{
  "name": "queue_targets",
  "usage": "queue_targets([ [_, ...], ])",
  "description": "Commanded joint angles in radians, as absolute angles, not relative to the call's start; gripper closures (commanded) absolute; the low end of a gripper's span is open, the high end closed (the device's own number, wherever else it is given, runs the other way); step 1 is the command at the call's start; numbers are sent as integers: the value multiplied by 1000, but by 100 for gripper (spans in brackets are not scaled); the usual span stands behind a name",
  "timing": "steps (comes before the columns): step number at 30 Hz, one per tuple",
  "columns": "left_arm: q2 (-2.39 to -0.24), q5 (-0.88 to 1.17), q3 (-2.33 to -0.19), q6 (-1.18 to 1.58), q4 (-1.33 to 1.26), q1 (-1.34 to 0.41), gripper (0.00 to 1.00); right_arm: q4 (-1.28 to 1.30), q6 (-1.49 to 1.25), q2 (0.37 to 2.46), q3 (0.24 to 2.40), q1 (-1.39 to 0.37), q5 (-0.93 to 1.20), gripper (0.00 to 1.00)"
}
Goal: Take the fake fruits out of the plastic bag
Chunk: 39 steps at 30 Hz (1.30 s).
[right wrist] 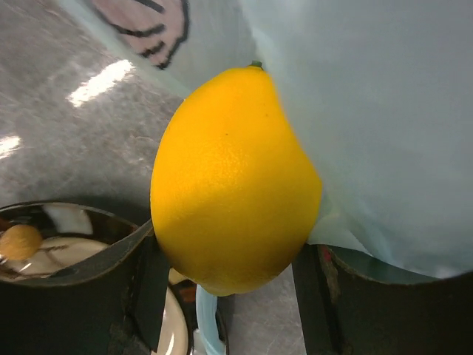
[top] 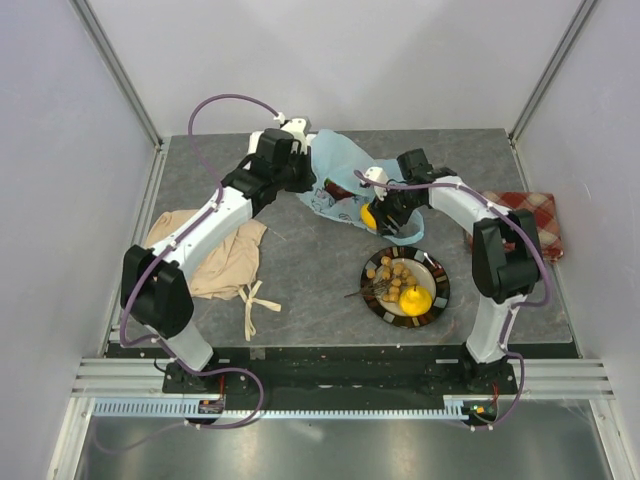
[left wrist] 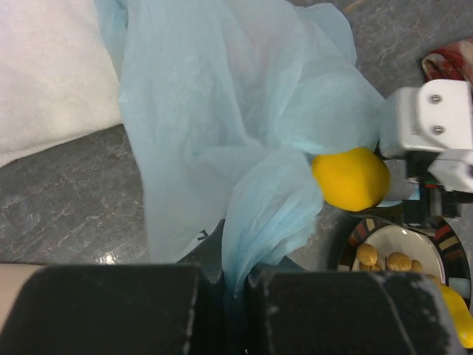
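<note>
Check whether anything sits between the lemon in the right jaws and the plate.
A strip of the light-blue bag does. The lemon hangs just beyond the plate, with that strip and some table between them; the bag touches its other side.

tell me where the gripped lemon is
The lemon is right of centre in the top view, held in the right gripper at the edge of the plastic bag, just beyond the plate.

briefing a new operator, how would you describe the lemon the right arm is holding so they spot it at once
Find the striped plate near the front of the table; just behind it lies a light-blue bag. At the bag's near edge is the lemon, clamped in the right pincer. Unlike the yellow fruit on the plate, it touches the bag.
</note>
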<state>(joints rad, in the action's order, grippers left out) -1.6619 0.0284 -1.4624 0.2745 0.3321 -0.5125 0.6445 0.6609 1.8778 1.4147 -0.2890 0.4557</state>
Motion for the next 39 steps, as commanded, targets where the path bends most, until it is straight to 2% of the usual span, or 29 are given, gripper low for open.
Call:
queue_targets([
  [1, -1641, 26, -1439, 325, 328, -512, 98, 594, 620, 1962, 1437, -296, 382, 60],
  [6, -1654, 38, -1408, 339, 328, -512, 99, 555, 532, 2063, 1528, -296, 330, 60],
  [12, -1680, 55, -1426, 354, 328, -511, 98, 558, 526, 2068, 1585, -287, 276, 33],
  [13, -1690, 61, -1434, 357, 328, -511, 98, 578, 532, 2051, 1588, -281, 281, 24],
  [17, -1719, 115, -1491, 365, 324, -511, 98, 720, 578, 1913, 1583, -221, 386, 14],
  [21, -1736, 147, -1537, 367, 322, -511, 97, 824, 650, 1827, 1554, -196, 463, 12],
  [24, -1747, 147, -1549, 361, 324, -511, 97, 815, 690, 1812, 1523, -196, 550, 17],
  [26, -1752, 152, -1557, 359, 328, -511, 97, 805, 660, 1863, 1538, -201, 572, 19],
  [32, -1759, 144, -1582, 347, 333, -511, 97, 831, 644, 1993, 1684, -227, 658, 18],
  [39, -1756, 117, -1578, 322, 333, -512, 97, 801, 664, 2049, 1720, -259, 574, 18],
])
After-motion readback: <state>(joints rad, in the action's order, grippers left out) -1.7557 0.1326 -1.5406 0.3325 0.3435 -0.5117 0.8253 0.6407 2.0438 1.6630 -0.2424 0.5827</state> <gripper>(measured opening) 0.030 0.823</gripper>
